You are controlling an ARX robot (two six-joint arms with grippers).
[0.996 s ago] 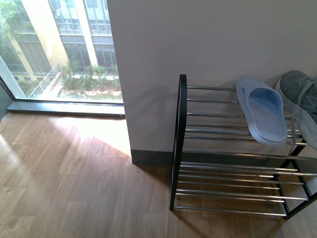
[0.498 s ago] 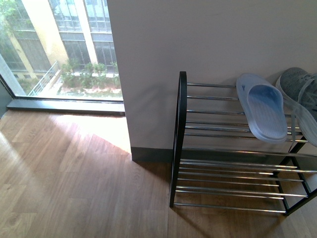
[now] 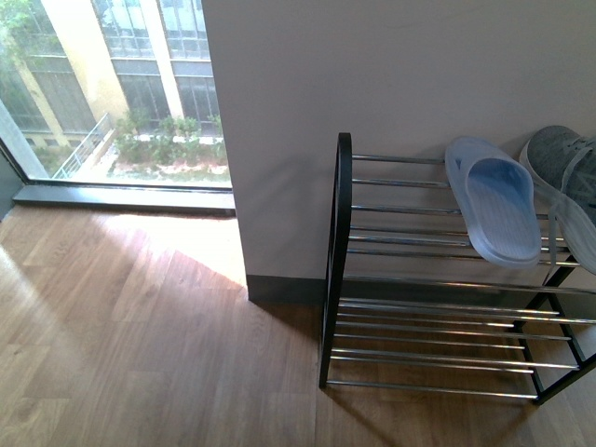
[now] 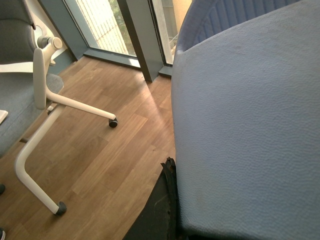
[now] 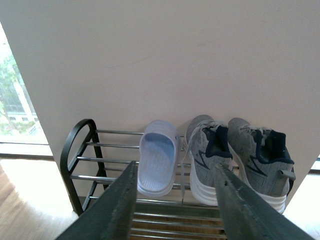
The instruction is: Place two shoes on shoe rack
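Resting: ribbed rubber slipper (image 3: 498,207) (chrome rods (image 3: 410,210)).

Daylight floods in through the window (image 3: 112,93) on my left; a bright patch lies on the wood floor (image 3: 140,354) below it. The wall (image 3: 391,65) is evenly lit and casts a soft shadow at its base. Chrome rods of the shoe rack (image 3: 438,307) glint. My left wrist view is a clear close-up; the front view is sharp.
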